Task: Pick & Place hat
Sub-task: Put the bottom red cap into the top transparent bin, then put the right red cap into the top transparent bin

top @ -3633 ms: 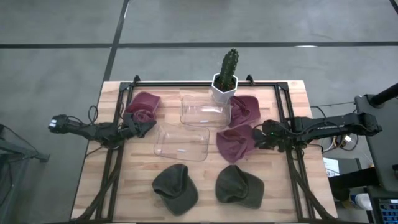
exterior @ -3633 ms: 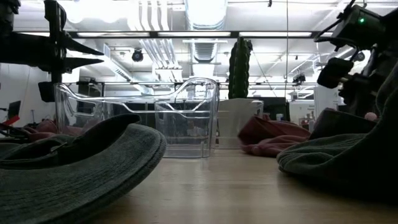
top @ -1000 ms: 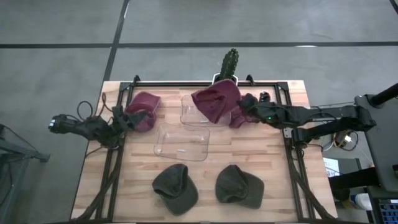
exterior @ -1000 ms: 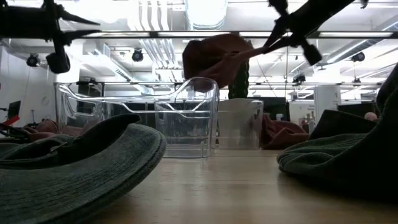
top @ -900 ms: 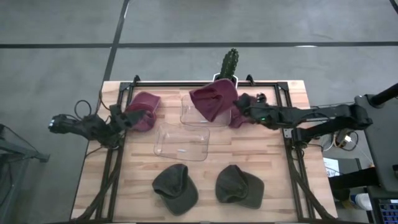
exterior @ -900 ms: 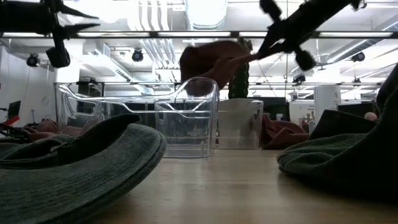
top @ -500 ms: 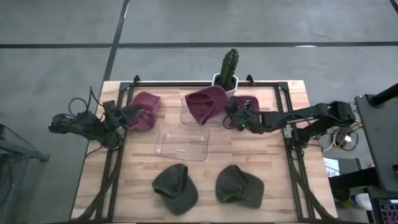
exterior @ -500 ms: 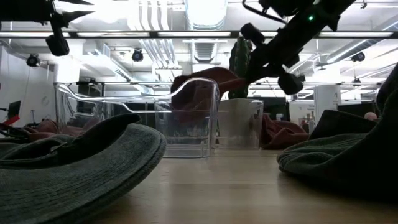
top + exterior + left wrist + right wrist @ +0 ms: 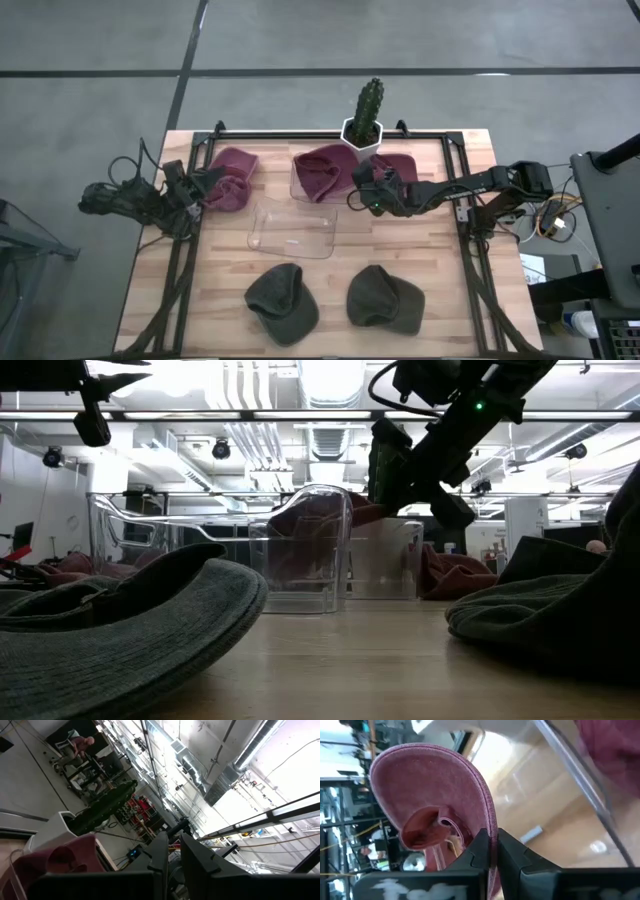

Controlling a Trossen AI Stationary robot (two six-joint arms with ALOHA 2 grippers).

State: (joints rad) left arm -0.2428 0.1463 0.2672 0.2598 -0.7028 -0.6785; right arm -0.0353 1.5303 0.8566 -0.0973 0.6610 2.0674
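Note:
My right gripper (image 9: 358,192) is shut on a maroon hat (image 9: 322,172) that sits inside the far clear bin (image 9: 300,190); the low view shows the hat (image 9: 312,525) behind the bin wall. My left gripper (image 9: 207,186) is shut and empty. It is held high (image 9: 95,405) beside another maroon hat (image 9: 235,165) that lies on the table at the far left. A third maroon hat (image 9: 400,165) lies right of the far bin. Two dark green hats (image 9: 283,300) (image 9: 385,298) lie near the front edge. My right gripper pinches the hat's brim edge (image 9: 493,827) between its two fingers. The fingers come from the table's right, slanting down, and lie across the edge. The hat's crown is down in the far bin, and the brim rises toward the fingers.
A second clear bin (image 9: 292,228) stands nearer the front, next to the far bin. A potted cactus (image 9: 365,112) stands at the far edge behind the bins. Black frame rails (image 9: 185,260) run along both sides of the table.
My right gripper has gone down and toward the table's left with the maroon hat. The hat hung above the far bin a second ago and now sits inside it. The gripper has stayed shut on it.

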